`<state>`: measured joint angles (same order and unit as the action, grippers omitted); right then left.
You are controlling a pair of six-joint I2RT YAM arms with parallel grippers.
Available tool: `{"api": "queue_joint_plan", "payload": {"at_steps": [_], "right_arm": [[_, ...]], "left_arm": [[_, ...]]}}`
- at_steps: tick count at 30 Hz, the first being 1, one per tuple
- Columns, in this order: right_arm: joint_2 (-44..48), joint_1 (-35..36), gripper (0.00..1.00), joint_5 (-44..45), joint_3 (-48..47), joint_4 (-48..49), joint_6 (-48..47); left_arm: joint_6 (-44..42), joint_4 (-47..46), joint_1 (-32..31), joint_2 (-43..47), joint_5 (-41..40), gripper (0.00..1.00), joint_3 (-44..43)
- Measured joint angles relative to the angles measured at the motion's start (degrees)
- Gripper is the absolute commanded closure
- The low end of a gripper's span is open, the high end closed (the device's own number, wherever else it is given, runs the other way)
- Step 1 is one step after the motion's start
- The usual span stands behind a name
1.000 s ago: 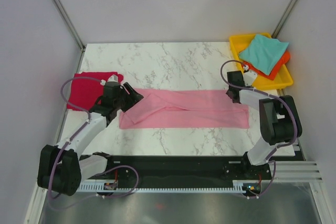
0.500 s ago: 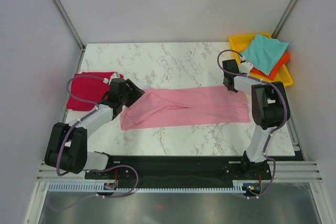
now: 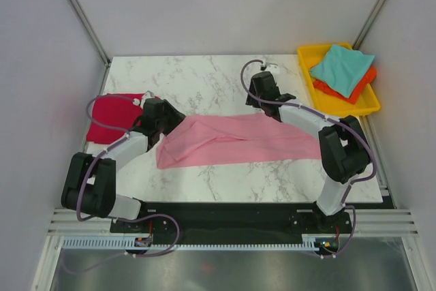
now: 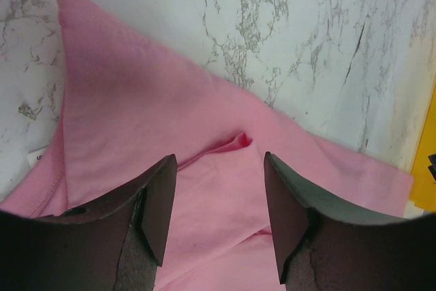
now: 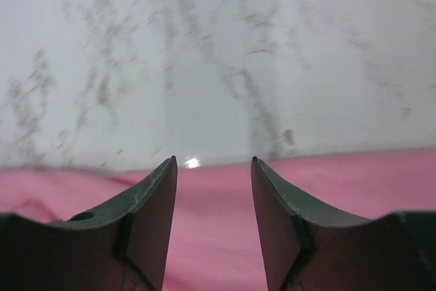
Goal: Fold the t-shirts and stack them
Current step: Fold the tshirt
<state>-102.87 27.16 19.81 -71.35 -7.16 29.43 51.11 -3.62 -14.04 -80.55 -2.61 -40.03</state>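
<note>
Marble table (image 3: 204, 76) with light pink t-shirt (image 3: 238, 140) flat right under left gripper (image 4: 218, 158) and at the tips of right gripper (image 5: 213, 160), both gaping apart, so best to pinch matching edges and fold evenly.

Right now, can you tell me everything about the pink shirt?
The pink shirt is soft, thin cloth, folded into a long band lying flat across the marble table, with a few creases. Its left end is wider. The open left gripper hangs over that end, the open right gripper over its far edge.
</note>
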Motion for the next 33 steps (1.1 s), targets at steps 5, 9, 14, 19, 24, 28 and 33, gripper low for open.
{"api": "queue_joint_plan", "payload": {"at_steps": [5,9,14,19,24,28,33], "right_arm": [[-0.92,7.30,0.44,-11.69,-0.22,4.50,-5.14],[-5.68,13.86,0.44,-16.41,-5.03,5.51,-9.05],[-12.26,16.02,0.45,-20.39,-10.21,6.82,-13.18],[-18.60,15.58,0.46,-22.36,-14.05,6.86,-14.71],[-22.45,15.87,0.50,-24.04,-16.44,6.36,-15.72],[-23.23,17.14,0.51,-24.79,-17.59,6.16,-16.41],[-23.34,18.32,0.52,-25.70,-18.62,6.32,-17.20]], "left_arm": [[0.11,0.04,0.42,-4.72,0.68,0.42,-2.14],[1.49,0.72,1.25,-8.22,1.38,0.44,-3.48],[3.80,2.16,3.50,-11.26,1.68,0.48,-4.35],[5.73,4.83,4.98,-12.61,1.68,0.50,-4.96],[6.32,8.24,5.09,-13.90,1.31,0.52,-7.52],[6.32,10.25,5.09,-14.56,1.07,0.54,-8.92],[6.32,11.76,5.09,-14.56,0.59,0.56,-9.46]]}}
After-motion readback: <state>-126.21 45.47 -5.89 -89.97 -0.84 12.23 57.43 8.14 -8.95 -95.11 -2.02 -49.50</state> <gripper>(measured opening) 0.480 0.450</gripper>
